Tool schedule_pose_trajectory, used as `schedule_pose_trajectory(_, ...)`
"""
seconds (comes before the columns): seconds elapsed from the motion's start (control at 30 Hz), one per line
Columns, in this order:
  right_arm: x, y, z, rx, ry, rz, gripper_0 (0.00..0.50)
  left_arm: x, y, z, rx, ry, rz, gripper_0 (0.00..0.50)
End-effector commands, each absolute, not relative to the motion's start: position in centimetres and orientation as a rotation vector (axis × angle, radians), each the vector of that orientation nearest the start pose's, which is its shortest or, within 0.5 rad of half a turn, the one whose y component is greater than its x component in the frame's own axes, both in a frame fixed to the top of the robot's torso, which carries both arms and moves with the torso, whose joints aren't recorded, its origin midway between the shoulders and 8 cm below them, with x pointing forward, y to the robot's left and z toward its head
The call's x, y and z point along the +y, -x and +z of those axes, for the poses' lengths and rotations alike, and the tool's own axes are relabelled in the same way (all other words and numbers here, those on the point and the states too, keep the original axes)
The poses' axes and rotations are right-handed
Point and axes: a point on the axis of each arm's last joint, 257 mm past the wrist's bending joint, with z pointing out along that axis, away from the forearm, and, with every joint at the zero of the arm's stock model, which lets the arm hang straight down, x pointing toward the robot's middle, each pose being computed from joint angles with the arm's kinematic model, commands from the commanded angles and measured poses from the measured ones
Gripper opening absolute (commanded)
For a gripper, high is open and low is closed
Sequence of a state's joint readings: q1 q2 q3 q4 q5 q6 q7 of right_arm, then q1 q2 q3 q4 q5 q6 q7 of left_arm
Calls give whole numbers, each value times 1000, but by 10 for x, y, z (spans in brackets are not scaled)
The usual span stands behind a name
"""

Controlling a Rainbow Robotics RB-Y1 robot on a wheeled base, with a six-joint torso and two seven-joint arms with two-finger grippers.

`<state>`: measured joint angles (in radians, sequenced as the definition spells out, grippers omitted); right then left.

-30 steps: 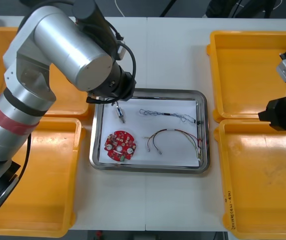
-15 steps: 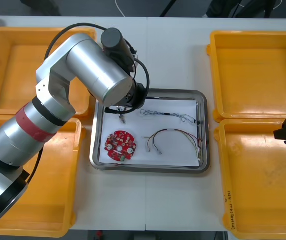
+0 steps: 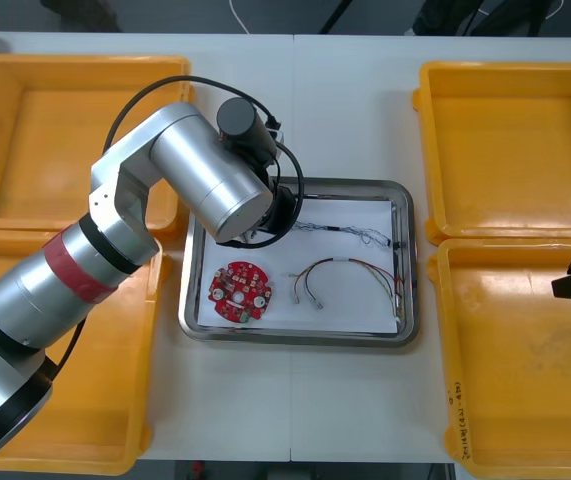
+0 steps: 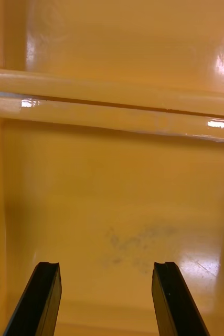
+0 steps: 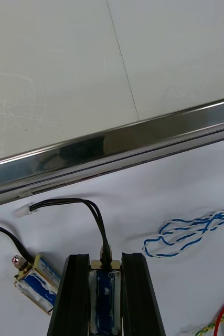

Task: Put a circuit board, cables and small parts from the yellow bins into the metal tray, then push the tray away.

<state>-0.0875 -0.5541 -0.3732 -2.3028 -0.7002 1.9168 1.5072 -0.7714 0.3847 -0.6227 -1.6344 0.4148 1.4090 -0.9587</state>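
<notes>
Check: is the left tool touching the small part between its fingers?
Touching. Left wrist view: left tool shut on the small part, fingers against its sides.

Light worktop (image 3: 350, 110) carrying a tray and four bins.
The metal tray (image 3: 295, 338) lies at the middle. The left yellow bins (image 3: 25, 140) and the right yellow bins (image 3: 510, 140) flank it closely, each pair set far and near with rims meeting.

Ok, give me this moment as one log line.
left gripper: shut on small part, over tray | right gripper: open, over right bin | tray holds: board, blue-white cable, red-yellow cable, second part
</notes>
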Motion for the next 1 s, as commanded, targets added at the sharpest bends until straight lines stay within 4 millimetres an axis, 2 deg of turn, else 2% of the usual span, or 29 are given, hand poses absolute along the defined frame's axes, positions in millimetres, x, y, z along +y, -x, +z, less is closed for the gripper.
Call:
schedule_pose_trajectory(0.03, -373, -355, -177, 2597, 48, -67, 500, 34, -521, -230, 2451, -330, -137, 1)
schedule_pose_trajectory(0.13, -383, -355, -173, 2586, 5, -83, 500, 35, -520, -231, 2454, -327, -135, 5)
schedule_pose_trajectory(0.17, -385, -354, -173, 2585, -2, -90, 500, 34, -520, -232, 2455, -326, -137, 59)
schedule_pose_trajectory(0.2, -386, -354, -173, 2584, -6, -92, 500, 34, -519, -232, 2456, -324, -139, 188)
schedule_pose_trajectory(0.23, -388, -354, -173, 2583, -13, -97, 500, 36, -520, -231, 2454, -323, -133, 346)
schedule_pose_trajectory(0.27, -390, -353, -173, 2583, -17, -105, 500, 37, -521, -232, 2453, -320, -129, 481)
schedule_pose_trajectory(0.3, -392, -353, -172, 2582, -19, -110, 500, 36, -521, -231, 2451, -320, -129, 500)
schedule_pose_trajectory(0.6, -398, -353, -171, 2578, -45, -130, 500, 48, -522, -225, 2458, -299, -96, 500)
schedule_pose_trajectory(0.83, -401, -352, -171, 2577, -56, -137, 500, 69, -509, -196, 2485, -260, -72, 500)
schedule_pose_trajectory(1.0, -400, -352, -172, 2579, -57, -132, 500, 89, -498, -167, 2503, -222, -79, 500)
